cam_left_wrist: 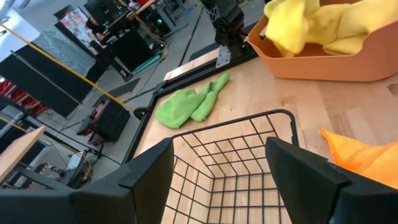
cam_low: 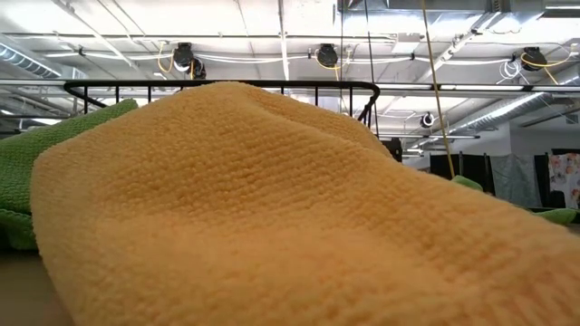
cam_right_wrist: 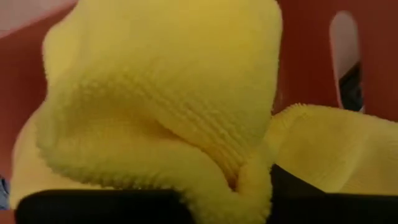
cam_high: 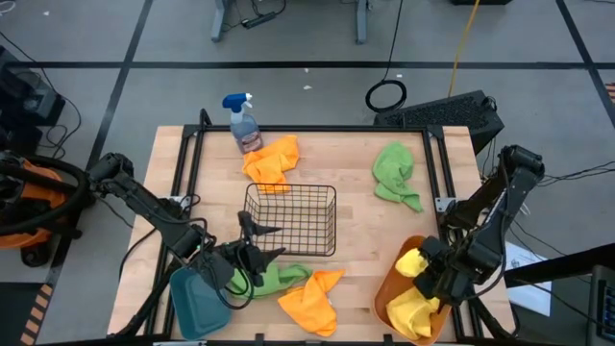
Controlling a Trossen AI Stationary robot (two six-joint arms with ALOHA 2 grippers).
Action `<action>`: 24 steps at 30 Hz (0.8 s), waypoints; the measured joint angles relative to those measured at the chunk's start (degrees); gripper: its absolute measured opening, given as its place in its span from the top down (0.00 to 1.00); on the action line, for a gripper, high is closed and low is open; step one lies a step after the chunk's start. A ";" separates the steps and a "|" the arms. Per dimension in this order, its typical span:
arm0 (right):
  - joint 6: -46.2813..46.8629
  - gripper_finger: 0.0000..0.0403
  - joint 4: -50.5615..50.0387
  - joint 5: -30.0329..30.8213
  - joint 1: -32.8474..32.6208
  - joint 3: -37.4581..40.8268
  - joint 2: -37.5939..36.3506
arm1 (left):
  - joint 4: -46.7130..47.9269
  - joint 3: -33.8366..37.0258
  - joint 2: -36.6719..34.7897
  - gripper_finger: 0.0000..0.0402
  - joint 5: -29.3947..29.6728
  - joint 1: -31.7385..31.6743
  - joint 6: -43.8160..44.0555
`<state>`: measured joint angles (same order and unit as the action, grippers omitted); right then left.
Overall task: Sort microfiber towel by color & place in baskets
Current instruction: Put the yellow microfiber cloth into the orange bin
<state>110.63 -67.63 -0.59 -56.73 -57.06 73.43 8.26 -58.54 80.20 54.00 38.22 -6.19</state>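
We see the right claw (cam_high: 430, 272) above the orange tub (cam_high: 392, 288) at the surface's near right corner, against a yellow towel (cam_high: 413, 261); whether it grips, we cannot tell. The left claw (cam_high: 258, 242) hangs open and empty beside the black wire basket (cam_high: 291, 220). By our judgement only yellows are sorted: two orange towels (cam_high: 272, 161) and two green towels (cam_high: 396, 173) lie loose, and the teal tub (cam_high: 197, 300) holds nothing.

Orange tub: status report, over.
Right gripper over orange tub, yellow towel at its fingers. Left gripper open, empty, beside wire basket. Nothing blocking.

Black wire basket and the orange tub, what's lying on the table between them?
Nothing: in the high view the wood between the black wire basket and the orange tub is bare. The nearest cloth, an orange towel, lies nearer the front edge, off that line.
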 joint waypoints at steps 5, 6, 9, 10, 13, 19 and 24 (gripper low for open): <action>3.99 0.72 3.62 -5.88 0.00 3.37 0.04 | -0.08 0.00 0.04 0.35 -1.52 0.00 0.12; 4.53 0.70 3.56 -6.27 0.00 3.50 0.04 | -0.08 0.00 0.04 0.35 -1.56 0.00 0.12; 5.08 0.64 3.91 -5.17 -0.02 3.47 0.04 | -0.10 0.00 0.04 0.35 -1.61 -0.13 0.10; 5.01 0.63 4.30 -4.67 0.00 3.36 0.04 | -0.09 0.00 0.04 0.35 -1.65 -0.30 0.10; 4.88 0.59 5.26 -4.28 0.09 2.49 0.04 | -0.05 0.00 0.04 0.35 -1.71 -0.99 0.22; 4.09 0.55 3.05 -4.29 0.04 -1.48 0.04 | -0.04 0.00 0.04 0.35 -5.63 -3.10 1.44; 3.22 0.55 0.69 -4.80 0.04 -4.83 0.04 | -0.01 0.00 0.04 0.35 -7.55 -4.51 4.33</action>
<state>113.85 -66.94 -5.38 -56.69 -61.89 73.47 8.25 -58.54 80.25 46.46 33.71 -1.86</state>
